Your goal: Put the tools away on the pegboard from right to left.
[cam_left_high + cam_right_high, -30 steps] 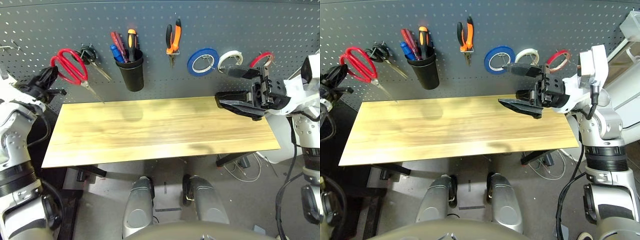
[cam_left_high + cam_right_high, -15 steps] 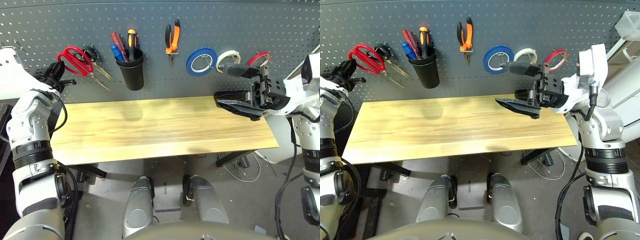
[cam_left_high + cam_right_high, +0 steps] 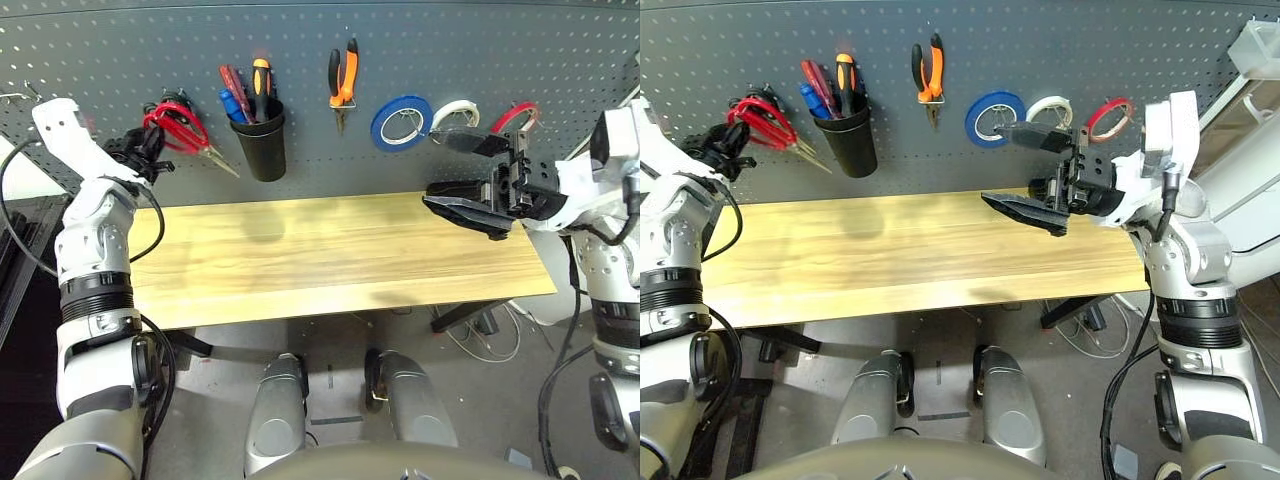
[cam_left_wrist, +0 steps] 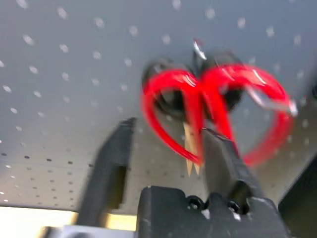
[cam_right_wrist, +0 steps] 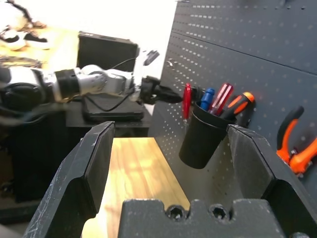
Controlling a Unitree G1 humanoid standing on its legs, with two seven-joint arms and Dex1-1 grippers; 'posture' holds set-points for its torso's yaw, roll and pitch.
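The red-handled scissors (image 3: pixel 178 125) hang by their handles on the pegboard (image 3: pixel 300 40), left of the black cup (image 3: pixel 265 148). My left gripper (image 3: pixel 148 157) is open just below and left of them. In the left wrist view the scissors (image 4: pixel 198 101) have their handles at the tips of my parted fingers (image 4: pixel 111 163), untouched. The orange-and-black pliers (image 3: pixel 344 75) hang right of the cup. A red-handled screwdriver (image 3: pixel 234 88) stands in the cup. The thin red tape ring (image 3: pixel 518 117) hangs at the far right. My right gripper (image 3: pixel 440 168) is open and empty over the table's right end.
A blue tape roll (image 3: pixel 404 122) and a white tape roll (image 3: pixel 456 114) hang between the pliers and the red ring. Black-handled scissors (image 3: pixel 166 103) hang behind the red ones. The cup also holds other screwdrivers. The wooden table (image 3: pixel 320 250) runs below the pegboard.
My left arm carried the red scissors to the right along the pegboard, onto the spot of the black-handled pair. The left gripper then opened. The right arm barely moved.
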